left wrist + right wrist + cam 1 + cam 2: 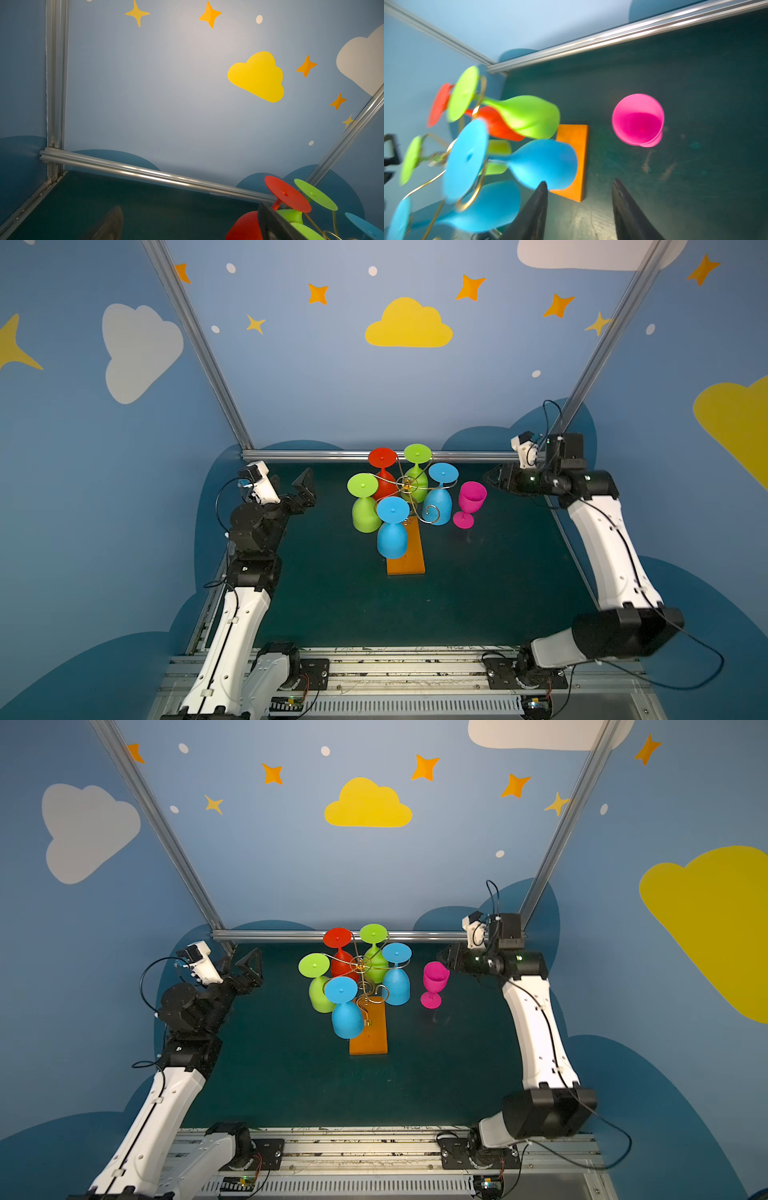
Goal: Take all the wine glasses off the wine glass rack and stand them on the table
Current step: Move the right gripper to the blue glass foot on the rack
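Observation:
The pink wine glass point(471, 499) point(435, 982) point(637, 119) stands upright on the green table, just right of the wine glass rack. The rack point(409, 485) point(360, 965) is gold wire on an orange base point(409, 560) point(370, 1036) point(574, 145). Several glasses hang upside down on it: red point(382, 472), green point(365, 506) and blue point(392, 526). My right gripper point(492, 479) point(446, 959) point(579, 182) is open and empty, a little right of the pink glass and apart from it. My left gripper point(305, 491) point(249, 969) point(190, 218) is open and empty, left of the rack.
An aluminium rail point(332, 455) runs along the table's back edge, close behind the rack. Frame posts rise at both back corners. Blue walls close in the left and right sides. Bare green mat point(415, 614) lies in front of the rack.

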### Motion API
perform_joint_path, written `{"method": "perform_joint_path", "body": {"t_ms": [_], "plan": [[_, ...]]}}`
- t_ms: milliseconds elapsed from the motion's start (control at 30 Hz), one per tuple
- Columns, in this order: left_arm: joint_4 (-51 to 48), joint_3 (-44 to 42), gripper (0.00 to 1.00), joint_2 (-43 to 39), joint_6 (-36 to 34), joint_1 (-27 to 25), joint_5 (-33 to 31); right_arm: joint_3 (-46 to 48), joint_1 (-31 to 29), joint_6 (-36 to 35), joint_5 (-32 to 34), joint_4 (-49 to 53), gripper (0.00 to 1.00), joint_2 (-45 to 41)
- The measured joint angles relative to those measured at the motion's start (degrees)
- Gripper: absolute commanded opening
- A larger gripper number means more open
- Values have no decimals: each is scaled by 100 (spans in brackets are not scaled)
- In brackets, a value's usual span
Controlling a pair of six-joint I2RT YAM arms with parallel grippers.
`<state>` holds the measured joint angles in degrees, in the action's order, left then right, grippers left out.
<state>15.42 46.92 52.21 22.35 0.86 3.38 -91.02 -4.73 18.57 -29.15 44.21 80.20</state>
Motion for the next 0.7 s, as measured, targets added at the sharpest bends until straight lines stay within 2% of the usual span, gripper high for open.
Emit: {"method": "perform_joint_path", "body": {"t_ms": [133, 300, 700], "plan": [[-7, -46, 99, -26, 20, 0, -13, 745, 2, 756, -656, -1158, 57, -597], [-9, -55, 99, -39, 35, 7, -20, 800, -85, 1263, -1062, -1965, 56, -481], [-11, -55, 99, -85, 59, 7, -28, 457, -575, 1493, -1239, -2238, 55, 302]]}}
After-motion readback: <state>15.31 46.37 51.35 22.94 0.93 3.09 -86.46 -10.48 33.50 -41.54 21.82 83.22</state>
